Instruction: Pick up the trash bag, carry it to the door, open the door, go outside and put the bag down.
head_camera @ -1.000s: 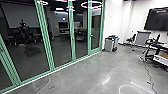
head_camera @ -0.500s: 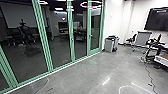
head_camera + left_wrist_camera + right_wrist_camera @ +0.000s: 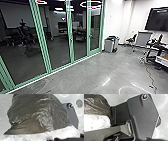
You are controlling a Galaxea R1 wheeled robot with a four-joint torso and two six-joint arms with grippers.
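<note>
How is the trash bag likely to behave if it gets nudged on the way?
The trash bag will probably flex and sag rather than hold a shape, since its dark film is creased all over. Its shiny surface suggests it may slide a little. It bulges fully, so it might swing or bump as one bulky mass.

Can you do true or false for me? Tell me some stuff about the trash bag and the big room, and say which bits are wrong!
1. The frames around the glass are green. True.
2. The trash bag is bright red. False: the trash bag is dark.
3. A dark screen hangs on the white wall. True.
4. The gray bin is tipped over. False: the gray bin stands upright on the floor.
5. The floor is gray. True.
</note>
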